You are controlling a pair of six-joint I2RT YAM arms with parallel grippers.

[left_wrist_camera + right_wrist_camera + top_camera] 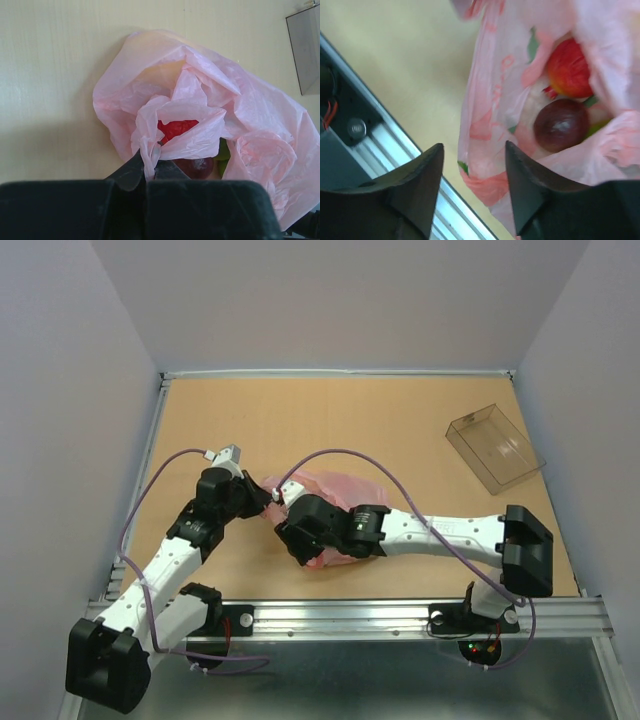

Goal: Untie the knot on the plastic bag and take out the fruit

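Note:
The pink plastic bag (340, 502) lies crumpled at the table's middle and fills the left wrist view (260, 130). My left gripper (150, 167) is shut on a twisted strip of the bag's handle plastic (148, 150) at the bag's left end (268, 495). No tied knot shows. Through the bag's mouth I see a red fruit (175, 128), the dark purple fruit (198, 167) and a bit of the green one (224, 150). My right gripper (474, 150) is open, with the bag's near edge (490, 185) between its fingers. A red fruit (568, 67) and the purple fruit (561, 125) lie inside the bag.
A clear rigid box (495, 447) stands at the back right and shows at the left wrist view's right edge (305, 50). The metal rail (400, 618) runs along the near table edge, close under my right gripper (298, 548).

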